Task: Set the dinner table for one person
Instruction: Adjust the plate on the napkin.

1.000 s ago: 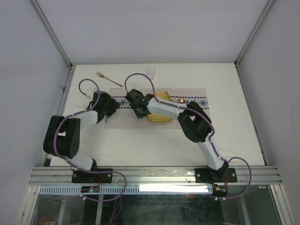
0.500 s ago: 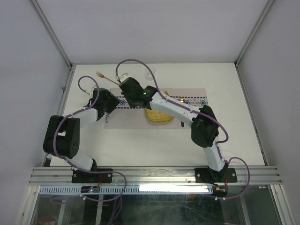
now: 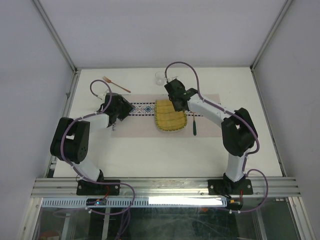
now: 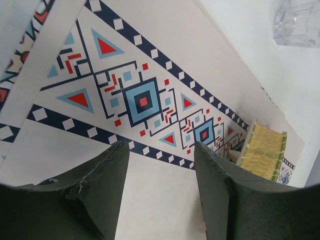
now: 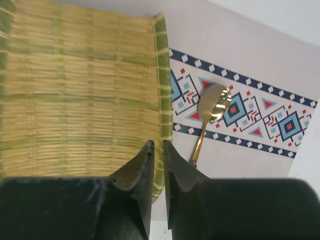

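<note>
The white dinner table [image 3: 150, 155] carries a pale placemat [image 3: 135, 127] with a blue-red patterned band. A yellow woven plate [image 3: 171, 116] lies on the mat's middle, and a gold spoon [image 3: 194, 125] with a dark handle lies just right of it. My right gripper [image 3: 175, 97] hovers over the plate's right rim [image 5: 161, 75]. Its jaws [image 5: 158, 144] are open by a narrow gap with nothing between them; the spoon [image 5: 214, 102] lies beside them. Over the mat's left end [image 4: 150, 190] my left gripper [image 4: 161, 147] stands open and empty.
A clear glass [image 3: 160, 76] stands behind the mat near the table's far edge. A copper-coloured fork [image 3: 116, 84] lies on the table at the back left. Metal rails and grey walls bound the table on three sides.
The right arm swung from the mat's left part across to the plate's right rim, uncovering the plate, and its jaws parted slightly. The left gripper stayed over the mat's left end.
</note>
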`<action>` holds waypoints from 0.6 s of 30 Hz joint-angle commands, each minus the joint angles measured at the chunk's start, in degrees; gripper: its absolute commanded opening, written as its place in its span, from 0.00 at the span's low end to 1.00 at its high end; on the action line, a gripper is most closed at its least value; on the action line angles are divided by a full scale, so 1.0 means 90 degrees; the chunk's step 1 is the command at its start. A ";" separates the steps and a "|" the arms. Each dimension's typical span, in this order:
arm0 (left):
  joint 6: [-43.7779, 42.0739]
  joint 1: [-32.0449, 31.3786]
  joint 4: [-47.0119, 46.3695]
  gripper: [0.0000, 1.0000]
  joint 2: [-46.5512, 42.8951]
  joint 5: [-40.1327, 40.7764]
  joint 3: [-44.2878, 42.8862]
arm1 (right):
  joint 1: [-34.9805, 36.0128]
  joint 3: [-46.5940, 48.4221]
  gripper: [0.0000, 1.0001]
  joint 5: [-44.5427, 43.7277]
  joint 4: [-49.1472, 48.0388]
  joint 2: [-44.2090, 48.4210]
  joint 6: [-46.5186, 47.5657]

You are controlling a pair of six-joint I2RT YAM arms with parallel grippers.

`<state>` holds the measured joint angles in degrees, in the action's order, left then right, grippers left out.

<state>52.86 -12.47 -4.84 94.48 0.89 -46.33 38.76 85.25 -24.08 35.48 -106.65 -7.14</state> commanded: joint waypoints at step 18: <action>-0.0040 -0.0158 -0.0273 0.56 0.0080 0.0071 -0.0318 | -0.0731 -0.0841 0.07 0.0122 -0.0422 0.0268 0.0104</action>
<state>53.39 -13.54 -5.58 97.23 0.03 -46.92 31.97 78.30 -23.73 34.33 -106.45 -6.24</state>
